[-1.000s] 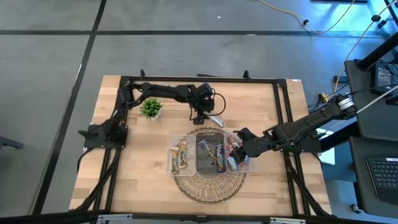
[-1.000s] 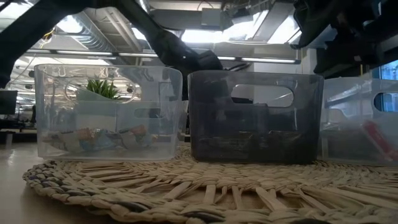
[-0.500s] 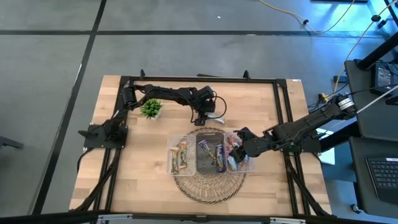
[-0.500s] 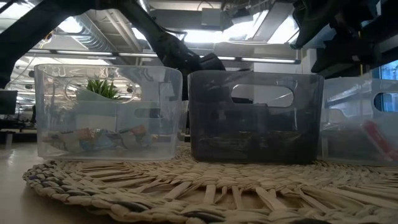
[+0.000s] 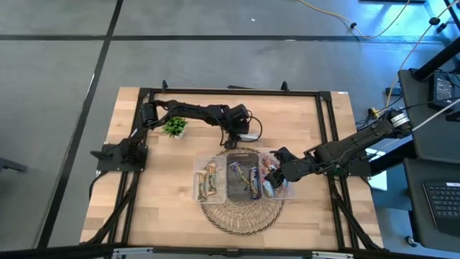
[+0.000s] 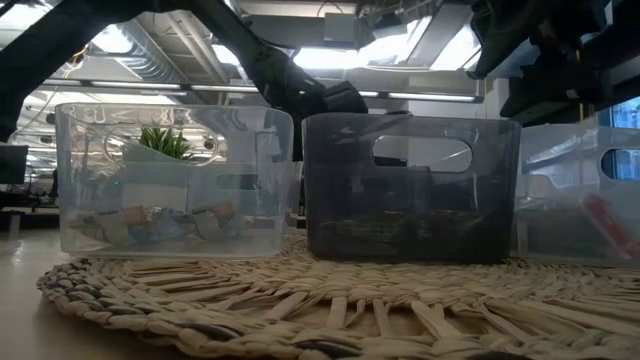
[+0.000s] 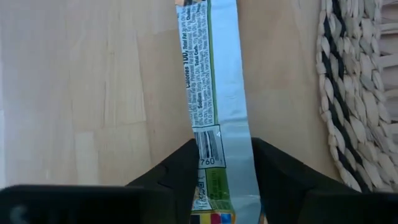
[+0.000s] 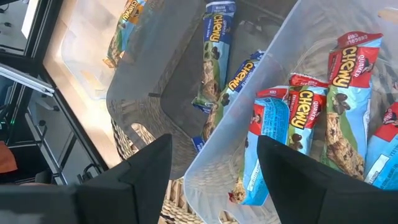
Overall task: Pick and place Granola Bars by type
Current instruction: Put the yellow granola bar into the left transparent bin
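Observation:
A silver-wrapped granola bar [image 7: 214, 81] sits between the fingers of my left gripper [image 7: 224, 152], over bare wood just beyond the woven mat's far edge [image 7: 357, 93]. In the high view this gripper [image 5: 236, 139] and the bar [image 5: 249, 136] are beyond the bins. My right gripper [image 8: 214, 177] is open above the right clear bin [image 8: 292, 68], which holds blue and red bars [image 8: 339, 93]. The middle dark bin [image 5: 243, 178] holds blue bars [image 8: 217, 43]. Tan-yellow bars [image 5: 209, 181] lie in the left bin. My left gripper pinches the silver bar between its two fingers [image 7: 180, 165], across the bar's width near one end [image 7: 211, 146]. The rest of the bar reaches forward past the fingertips over the wood. Whether it lies on the table or is lifted, I cannot tell.
Three bins stand side by side on a round woven mat [image 5: 241, 212] near the table's near edge. A small green potted plant [image 5: 175, 126] stands between the left arm's base and its gripper. Black frame rails run along the table's left, right and far sides.
My left arm has lowered a little, staying beyond the bins. My right arm has kept still over the right bin.

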You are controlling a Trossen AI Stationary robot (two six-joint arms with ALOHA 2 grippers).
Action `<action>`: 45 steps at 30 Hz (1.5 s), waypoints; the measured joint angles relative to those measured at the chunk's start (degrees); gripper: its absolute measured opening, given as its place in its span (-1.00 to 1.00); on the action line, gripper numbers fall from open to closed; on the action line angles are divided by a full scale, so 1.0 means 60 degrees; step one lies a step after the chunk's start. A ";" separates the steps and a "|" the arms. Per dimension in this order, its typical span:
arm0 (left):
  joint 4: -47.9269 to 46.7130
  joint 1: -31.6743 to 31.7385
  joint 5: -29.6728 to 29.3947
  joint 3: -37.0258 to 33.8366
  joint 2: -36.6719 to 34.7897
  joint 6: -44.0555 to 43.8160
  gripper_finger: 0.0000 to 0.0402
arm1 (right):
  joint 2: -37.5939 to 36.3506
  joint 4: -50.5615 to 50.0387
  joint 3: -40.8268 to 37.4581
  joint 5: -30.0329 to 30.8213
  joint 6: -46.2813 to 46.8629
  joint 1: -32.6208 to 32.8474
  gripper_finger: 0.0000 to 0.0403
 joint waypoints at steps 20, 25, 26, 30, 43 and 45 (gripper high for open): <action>-0.0742 0.0011 -0.1712 -0.0044 -0.1141 -0.1353 -0.51 | -0.0352 0.0062 -0.0011 -0.0004 -0.0749 0.0004 0.18; -0.1580 -0.0064 -0.1618 -0.0044 -0.2126 -0.2902 -0.51 | -0.0499 -0.0012 -0.0011 0.0003 -0.1241 0.0004 0.18; -0.1779 -0.0096 -0.1610 -0.0040 -0.2396 -0.3265 -0.51 | -0.0499 -0.0014 -0.0011 0.0003 -0.1334 0.0004 0.18; -0.2840 -0.0485 -0.1541 -0.0025 -0.3419 -0.4471 -0.51 | -0.0521 -0.0154 -0.0012 -0.0003 -0.1984 -0.0096 0.19; -0.5671 -0.4032 -0.3072 -0.0025 -0.5236 -1.2167 -0.50 | -0.0525 -0.0225 -0.0011 -0.0044 -0.4025 -0.0722 0.19; -0.5713 -0.4671 -0.3428 -0.0024 -0.5094 -1.3652 -0.50 | -0.0525 -0.0204 -0.0011 -0.0056 -0.4039 -0.0815 0.18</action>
